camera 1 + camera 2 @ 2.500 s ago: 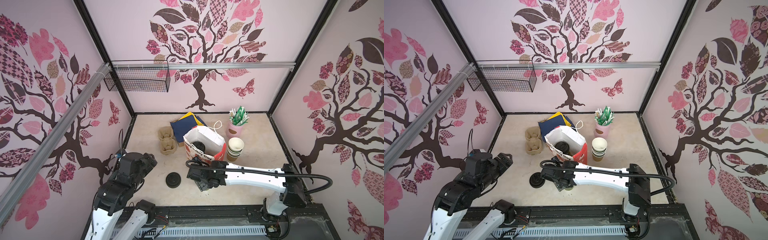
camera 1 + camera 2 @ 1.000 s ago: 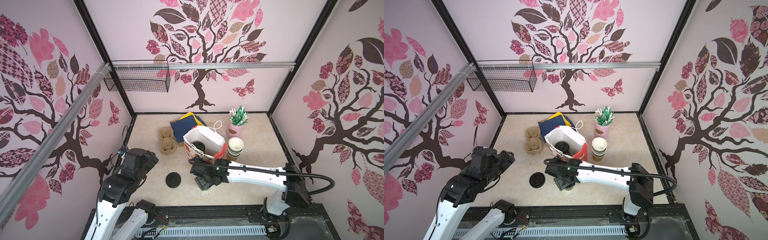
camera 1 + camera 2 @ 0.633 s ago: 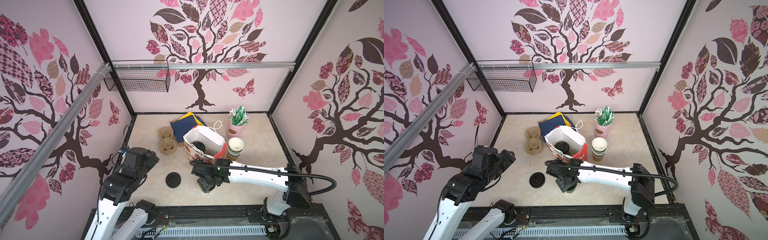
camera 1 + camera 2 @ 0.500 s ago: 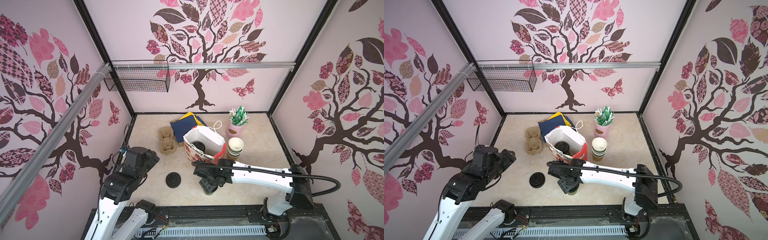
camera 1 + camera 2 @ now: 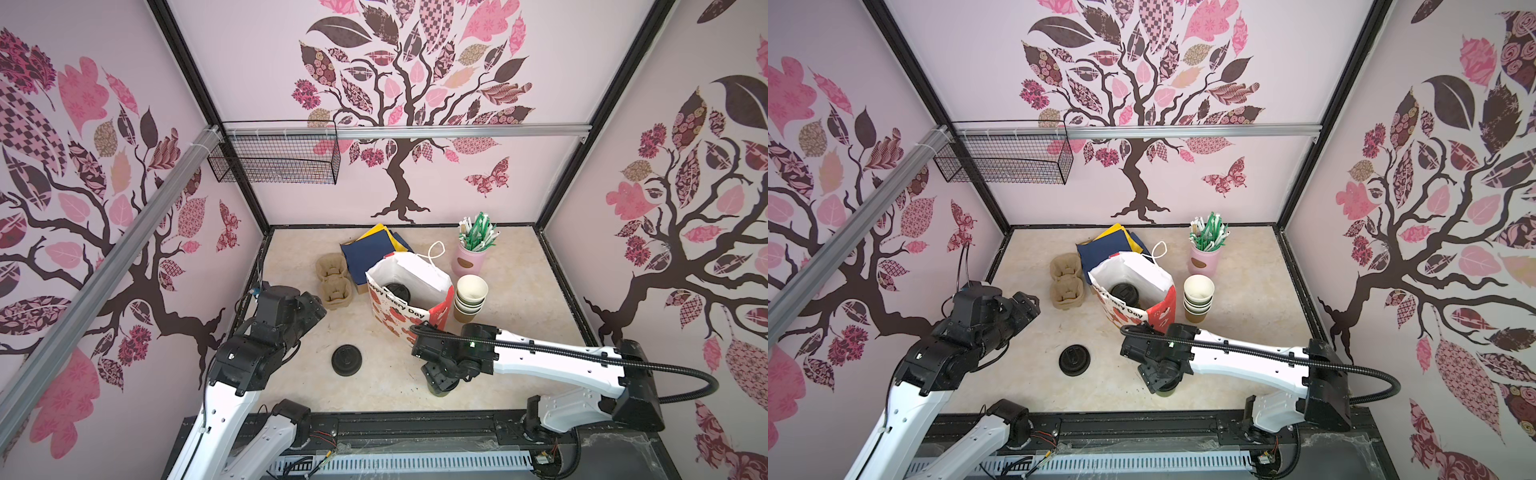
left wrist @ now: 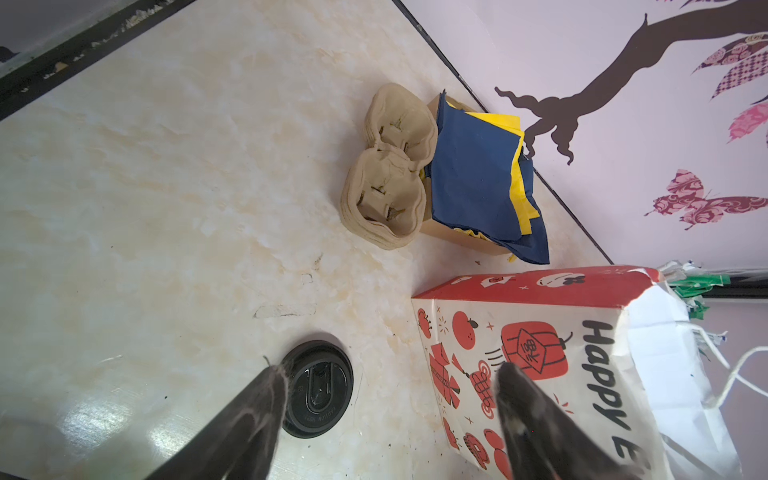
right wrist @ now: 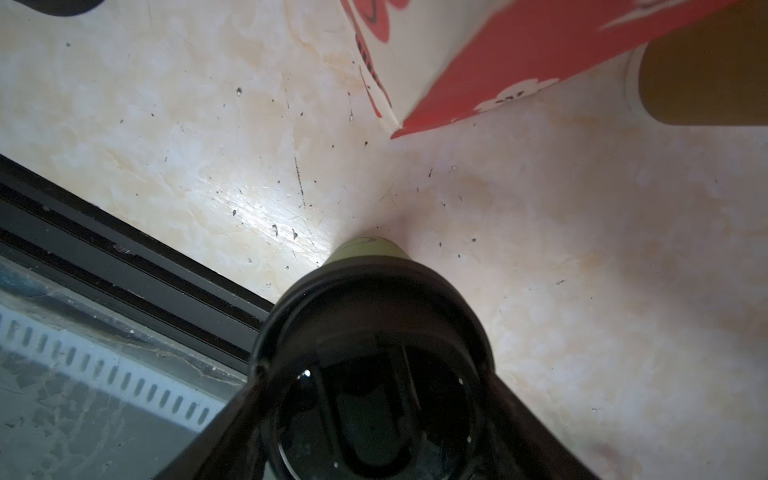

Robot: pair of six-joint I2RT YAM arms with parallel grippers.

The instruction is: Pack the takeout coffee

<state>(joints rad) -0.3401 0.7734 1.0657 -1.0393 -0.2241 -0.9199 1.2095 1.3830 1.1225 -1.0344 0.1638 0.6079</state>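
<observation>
Counter (image 5: 519, 291), lower middle: my right tool (image 7: 374, 374) grips the cup (image 7: 370, 291) upright for the bag (image 5: 419, 274); left tool (image 6: 390, 370) gapes, empty.

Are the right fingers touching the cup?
Touching. In the right wrist view both fingers sit against the cup's black lid rim, with no gap on either side.

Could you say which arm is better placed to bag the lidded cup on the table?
Right: the right gripper has its jaws on the lidded cup beside the bag; the left gripper hangs open, farther off.
</observation>
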